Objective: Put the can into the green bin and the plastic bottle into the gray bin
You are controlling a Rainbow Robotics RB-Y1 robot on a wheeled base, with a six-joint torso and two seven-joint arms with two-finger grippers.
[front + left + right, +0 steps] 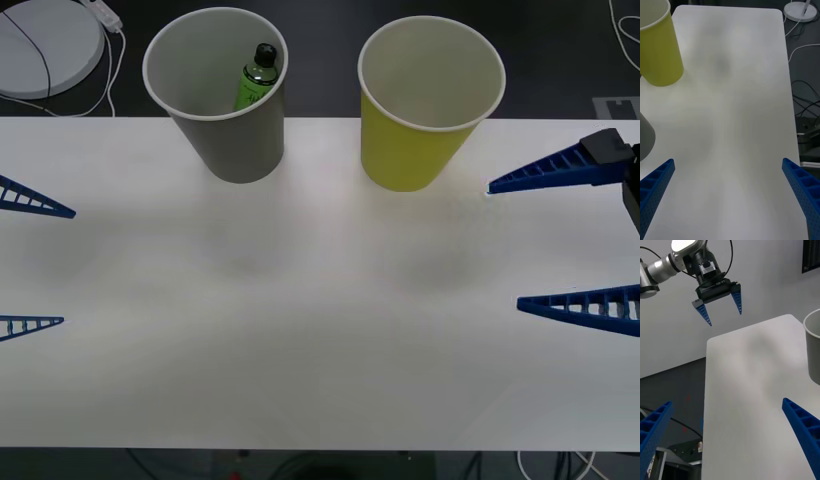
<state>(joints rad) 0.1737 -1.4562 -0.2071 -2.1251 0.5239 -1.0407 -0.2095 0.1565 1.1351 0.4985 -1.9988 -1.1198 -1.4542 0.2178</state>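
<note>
Two large tapered paper cups are seen upright at the far edge of the white desk [320, 330]. The gray bin [225, 95], a gray paper cup with a white rim and white inside, is placed to the left, and the green bin [425, 105], a yellow-green cup of the same size, is placed just to its right; a clear gap is kept between them. The plastic bottle [258, 78], a small clear bottle of bright green liquid with a black screw cap and a green label, is held inside the gray bin, tilted against the wall nearer the green bin, cap uppermost. The white inside of the green bin is seen from above, with no object made out in it.

The left gripper [35, 268] is held at the left edge of the desk, its blue ribbed fingers spread wide apart and pointed inward across the surface, with nothing between them. In the right wrist view it [722, 311] is shown hanging above the far end of the desk, fingers angled downward.

The right gripper [565, 240] is held at the right edge, level with the green bin and near it but apart from it, fingers likewise wide apart and pointed inward, nothing grasped.

A round white disc [45, 45] with a cable is seen on the dark floor beyond the desk's left corner.
</note>
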